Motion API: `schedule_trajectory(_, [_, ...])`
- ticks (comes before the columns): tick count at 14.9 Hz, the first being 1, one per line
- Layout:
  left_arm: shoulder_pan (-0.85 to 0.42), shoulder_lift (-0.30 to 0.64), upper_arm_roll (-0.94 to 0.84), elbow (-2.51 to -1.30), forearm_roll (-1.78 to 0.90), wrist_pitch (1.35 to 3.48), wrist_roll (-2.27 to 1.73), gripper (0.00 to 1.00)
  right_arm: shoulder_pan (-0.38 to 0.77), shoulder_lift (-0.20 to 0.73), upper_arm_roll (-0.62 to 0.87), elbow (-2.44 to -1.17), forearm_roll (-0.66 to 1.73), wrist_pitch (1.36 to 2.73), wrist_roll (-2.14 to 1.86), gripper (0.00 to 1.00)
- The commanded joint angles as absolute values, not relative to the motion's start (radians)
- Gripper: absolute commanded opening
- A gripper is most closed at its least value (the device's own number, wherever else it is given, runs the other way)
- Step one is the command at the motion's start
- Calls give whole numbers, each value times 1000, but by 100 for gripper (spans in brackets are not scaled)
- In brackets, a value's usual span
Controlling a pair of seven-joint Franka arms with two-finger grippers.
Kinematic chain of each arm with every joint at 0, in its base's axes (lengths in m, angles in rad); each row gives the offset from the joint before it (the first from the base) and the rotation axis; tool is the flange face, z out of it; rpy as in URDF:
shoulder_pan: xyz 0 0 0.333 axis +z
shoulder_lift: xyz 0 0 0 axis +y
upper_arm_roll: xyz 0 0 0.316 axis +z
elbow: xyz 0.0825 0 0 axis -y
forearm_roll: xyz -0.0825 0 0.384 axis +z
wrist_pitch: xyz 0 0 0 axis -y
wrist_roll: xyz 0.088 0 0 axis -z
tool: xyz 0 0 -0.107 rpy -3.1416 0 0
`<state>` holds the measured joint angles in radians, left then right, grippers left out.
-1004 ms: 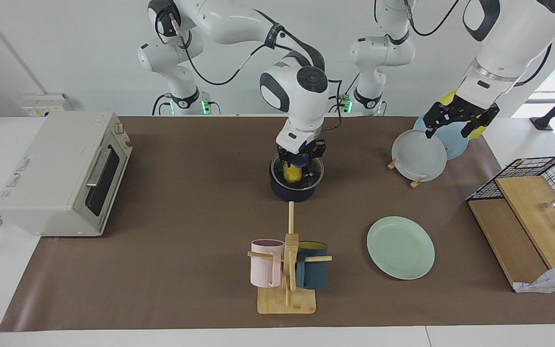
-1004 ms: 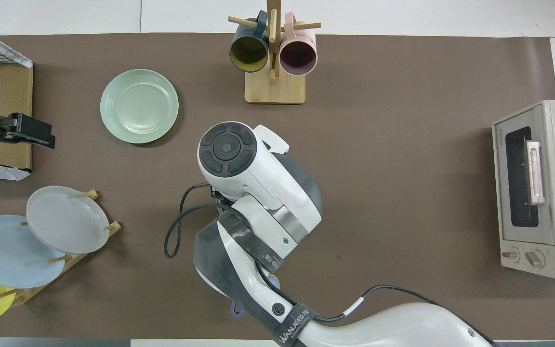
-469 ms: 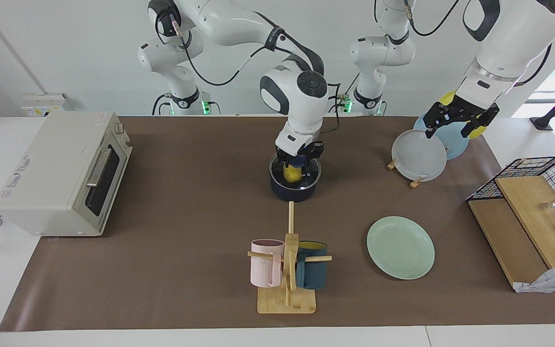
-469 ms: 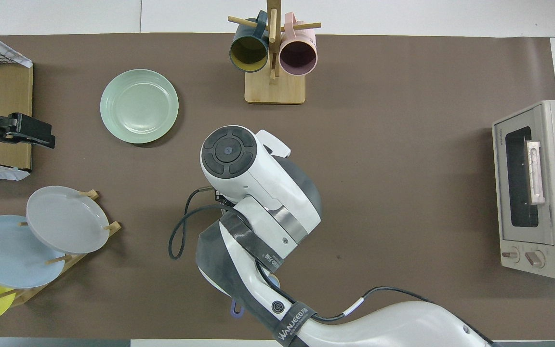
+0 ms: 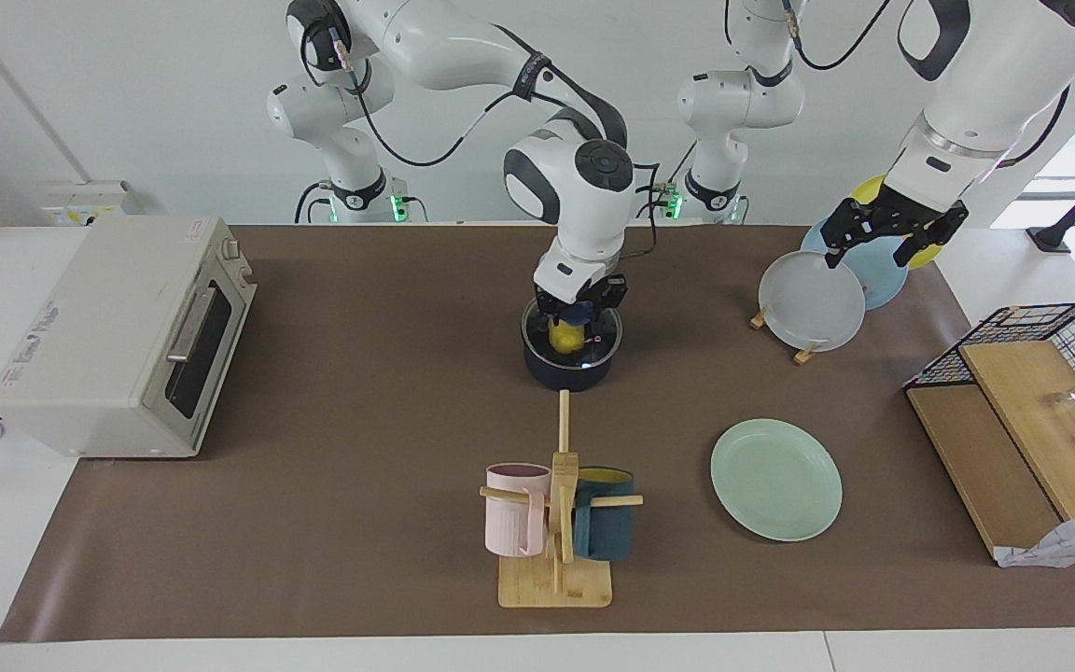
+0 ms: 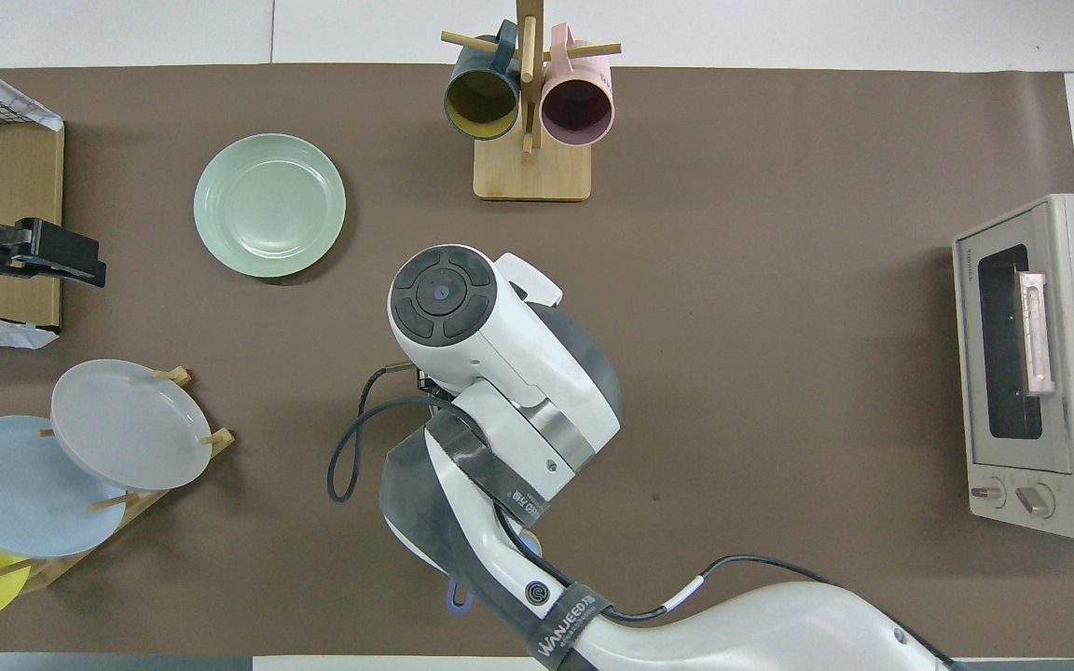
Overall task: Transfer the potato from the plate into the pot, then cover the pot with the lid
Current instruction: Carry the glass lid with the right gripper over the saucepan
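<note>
Lowered since a second ago: my right gripper point(image 5: 580, 313) has brought the lid point(image 5: 572, 338) down and slightly toward the robots, from a tilted hover above the pot point(image 5: 567, 368) to a level seat on its rim. My fingers are clenched on the lid's blue knob. In the overhead view my own arm hides all of this.

Finding: the potato point(image 5: 565, 338) lies inside the pot, visible through the glass. The plate point(image 5: 775, 478) is bare, farther from the robots than the pot and toward the left arm's end of the table. I judge the transfer done and the covering all but complete; only letting go remains.

My left gripper point(image 5: 885, 231) waits with fingers spread, raised near the plate rack point(image 5: 806, 353), unmoved from the earlier frame.
</note>
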<state>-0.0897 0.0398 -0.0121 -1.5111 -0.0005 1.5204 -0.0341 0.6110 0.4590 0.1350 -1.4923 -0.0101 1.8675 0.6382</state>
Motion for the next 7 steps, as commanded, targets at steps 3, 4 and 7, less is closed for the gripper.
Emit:
schedule_trajectory(3, [-77, 20, -17, -1532, -15, 1526, -29, 100, 609, 420, 140, -1552, -9, 1914, 647, 0])
schedule_trajectory(4, [-77, 20, -18, -1532, -15, 1526, -29, 100, 609, 419, 140, -1554, -9, 1914, 647, 0])
schedule_trajectory(7, [-77, 20, -17, -1532, -15, 1526, -29, 100, 603, 417, 140, -1566, -9, 1917, 646, 40])
